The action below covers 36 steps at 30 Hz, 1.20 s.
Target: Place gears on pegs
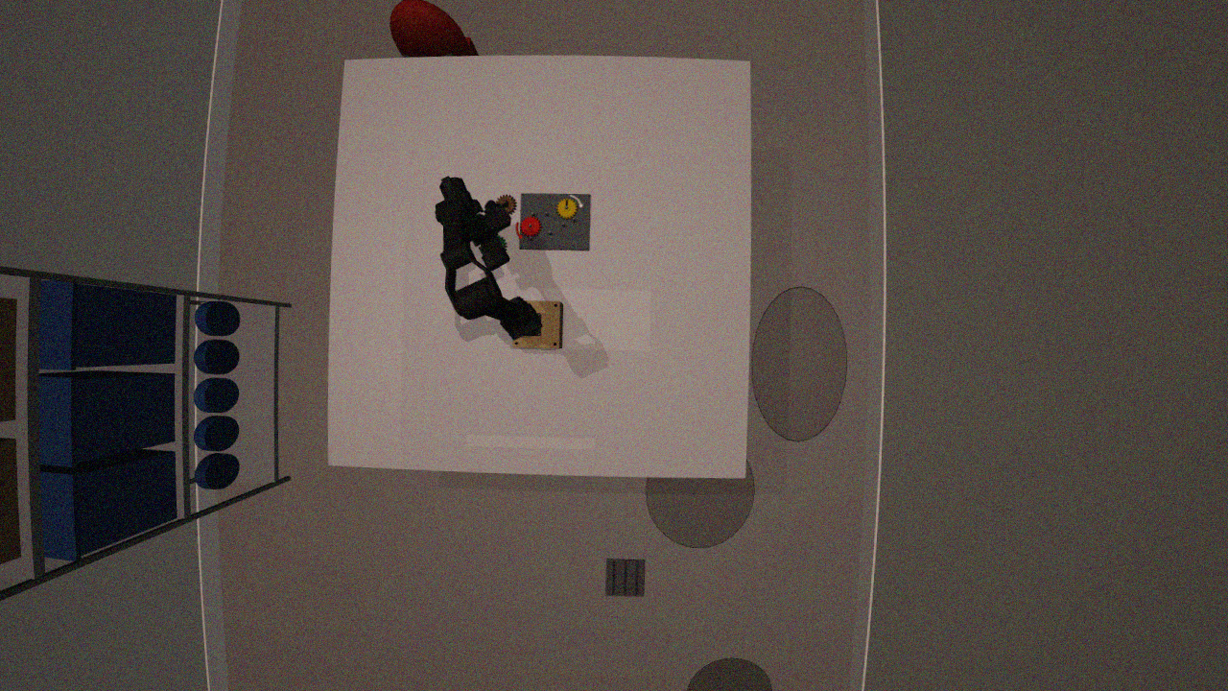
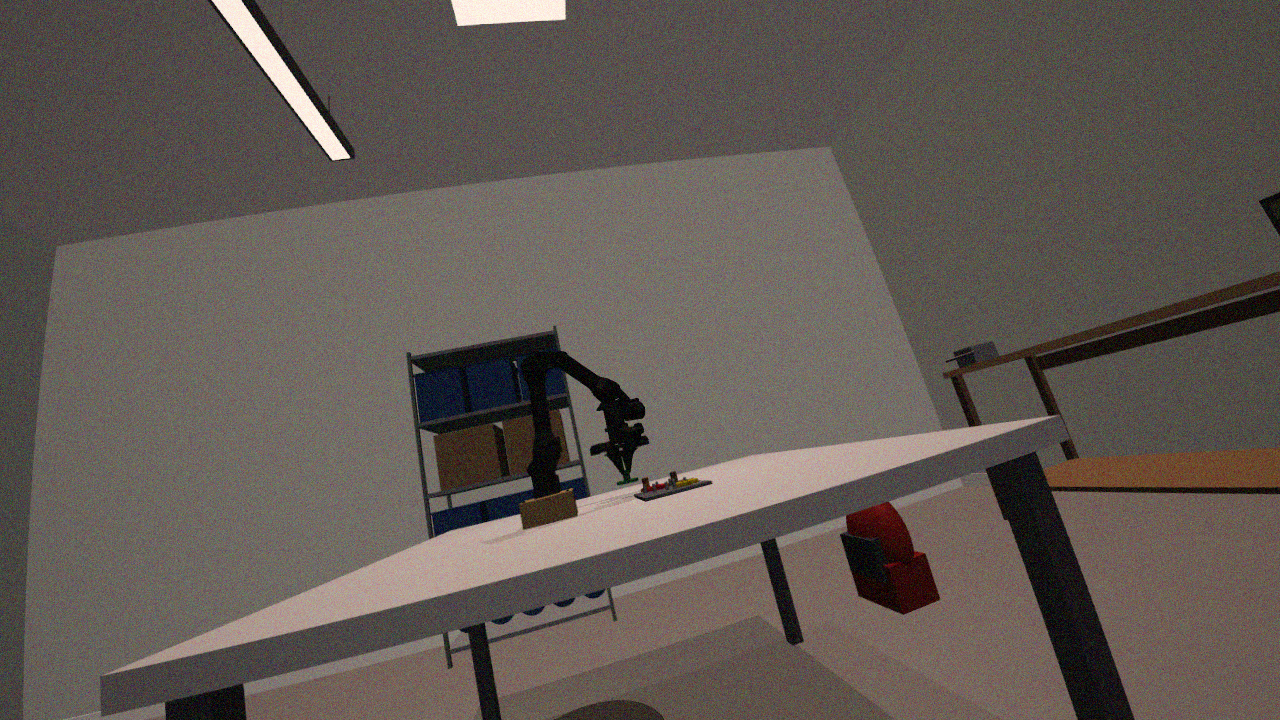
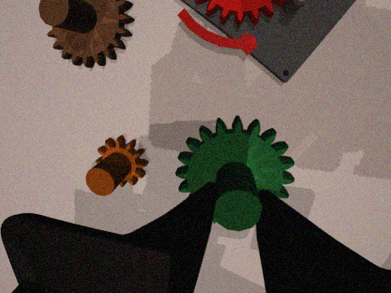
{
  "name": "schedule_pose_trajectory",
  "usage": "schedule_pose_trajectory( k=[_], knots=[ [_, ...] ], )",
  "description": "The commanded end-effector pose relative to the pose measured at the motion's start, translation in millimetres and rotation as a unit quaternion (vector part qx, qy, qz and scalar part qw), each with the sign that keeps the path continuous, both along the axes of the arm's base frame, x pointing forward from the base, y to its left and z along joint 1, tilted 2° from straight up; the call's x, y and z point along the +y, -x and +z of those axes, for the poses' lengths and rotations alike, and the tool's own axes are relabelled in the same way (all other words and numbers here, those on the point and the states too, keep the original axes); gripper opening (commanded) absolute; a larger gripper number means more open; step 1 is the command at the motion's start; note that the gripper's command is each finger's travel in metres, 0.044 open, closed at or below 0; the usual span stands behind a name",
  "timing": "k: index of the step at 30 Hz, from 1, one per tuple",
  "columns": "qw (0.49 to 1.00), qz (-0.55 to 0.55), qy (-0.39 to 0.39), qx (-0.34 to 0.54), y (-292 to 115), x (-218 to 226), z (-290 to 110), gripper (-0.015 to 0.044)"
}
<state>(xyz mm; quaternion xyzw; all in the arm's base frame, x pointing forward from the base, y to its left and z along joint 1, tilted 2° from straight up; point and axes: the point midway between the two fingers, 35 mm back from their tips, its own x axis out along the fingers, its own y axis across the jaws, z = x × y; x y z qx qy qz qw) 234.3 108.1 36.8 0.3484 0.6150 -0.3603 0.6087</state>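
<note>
My gripper [image 2: 625, 474] [image 3: 236, 194] is shut on the upright handle of the green gear [image 2: 626, 481] [image 3: 204, 159], which hangs a little above the table; a bit of it shows beside the arm in the top view. The grey board [image 1: 577, 242] [image 2: 680, 491] [image 3: 309, 32] carries the red gear [image 1: 532, 226] [image 3: 240, 8] and the yellow gear [image 1: 564, 209]. Small pegs stand between and around them. A brown gear [image 1: 509, 204] [image 3: 87, 45] stands left of the board. A small orange gear [image 3: 120, 151] stands left of the green one in the wrist view; the arm hides it in the top view.
The red arrow [image 3: 220, 40] lies beside the red gear, and the white arrow [image 1: 577, 200] beside the yellow gear. The arm's tan base plate [image 1: 552, 326] [image 2: 549, 509] is on the white table [image 1: 670, 394] below the board in the top view.
</note>
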Motion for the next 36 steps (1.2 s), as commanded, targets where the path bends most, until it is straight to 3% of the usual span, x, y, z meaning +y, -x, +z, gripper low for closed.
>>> schedule_pose_trajectory(
  k=[1,36],
  knots=[
    [1.0,-0.001,-0.004,-0.006,-2.6,1.9,13.4,0.0],
    [1.0,-0.001,-0.004,-0.006,11.0,-4.3,104.1,0.0]
  ],
)
